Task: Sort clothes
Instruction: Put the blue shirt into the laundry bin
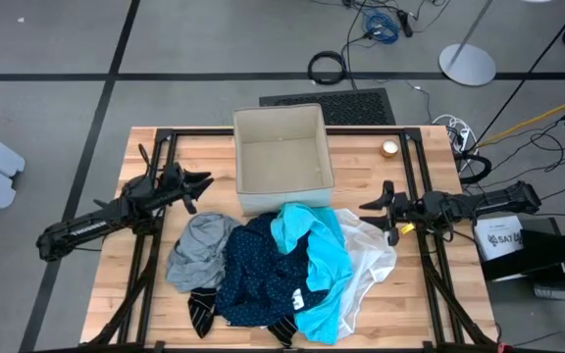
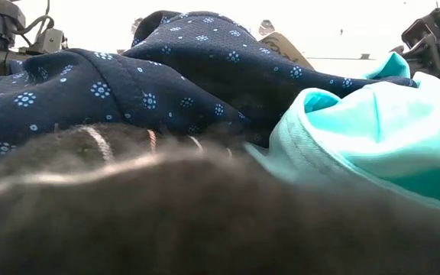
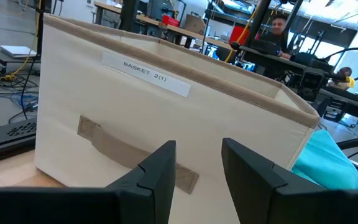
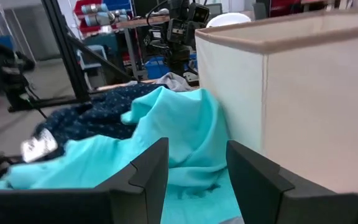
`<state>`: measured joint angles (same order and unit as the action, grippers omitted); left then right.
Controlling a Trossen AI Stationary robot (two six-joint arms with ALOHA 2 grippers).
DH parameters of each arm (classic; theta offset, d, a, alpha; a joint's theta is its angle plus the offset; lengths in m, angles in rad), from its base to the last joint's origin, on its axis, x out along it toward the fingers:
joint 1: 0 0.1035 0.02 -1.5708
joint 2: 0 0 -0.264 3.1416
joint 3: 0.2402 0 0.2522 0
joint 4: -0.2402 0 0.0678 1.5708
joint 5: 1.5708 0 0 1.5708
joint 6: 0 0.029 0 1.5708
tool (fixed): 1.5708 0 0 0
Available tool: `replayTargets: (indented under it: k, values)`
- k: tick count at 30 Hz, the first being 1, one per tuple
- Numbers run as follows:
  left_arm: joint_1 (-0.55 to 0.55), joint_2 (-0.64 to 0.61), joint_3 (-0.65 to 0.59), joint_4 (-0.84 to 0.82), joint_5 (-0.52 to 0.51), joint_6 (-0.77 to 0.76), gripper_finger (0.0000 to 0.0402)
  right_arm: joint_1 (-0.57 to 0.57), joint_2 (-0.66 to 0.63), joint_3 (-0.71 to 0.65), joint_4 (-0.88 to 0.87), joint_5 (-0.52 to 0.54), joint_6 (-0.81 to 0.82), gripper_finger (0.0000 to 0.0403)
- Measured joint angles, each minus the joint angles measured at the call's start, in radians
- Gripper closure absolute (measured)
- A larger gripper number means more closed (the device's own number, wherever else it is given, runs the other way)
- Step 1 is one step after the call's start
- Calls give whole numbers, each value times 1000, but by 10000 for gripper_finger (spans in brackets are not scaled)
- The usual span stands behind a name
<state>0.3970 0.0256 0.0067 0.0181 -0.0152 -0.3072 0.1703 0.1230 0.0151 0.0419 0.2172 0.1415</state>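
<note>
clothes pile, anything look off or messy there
Nothing is damaged or spilled. The clothes are just an unsorted heap: the navy dotted piece and turquoise shirt overlap, and the turquoise shirt leans against the beige box. One striped sock lies at the pile's edge. Both hands are open and hold nothing.

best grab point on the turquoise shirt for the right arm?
Pinch the raised fold of the turquoise shirt beside the fabric box, coming in from the right. It bunches up there on top of the pile, and the open right gripper already faces it.
</note>
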Motion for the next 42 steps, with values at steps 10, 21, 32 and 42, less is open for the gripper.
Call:
replayTargets:
  k: [10, 21, 32, 42]
  values:
    - [0, 0, 0, -4, 32, -313, 263, 0, 0, 0, 26, -8, 129, 254]
    - [0, 0, 0, -2, 33, -342, 263, 0, 0, 0, 64, -3, 285, 254]
    - [0, 0, 42, 46, 131, -273, 263, 0, 0, 0, 374, 176, 80, 254]
    - [0, 26, 219, -12, 188, -39, 263, 0, 2, 0, 635, 174, -4, 254]
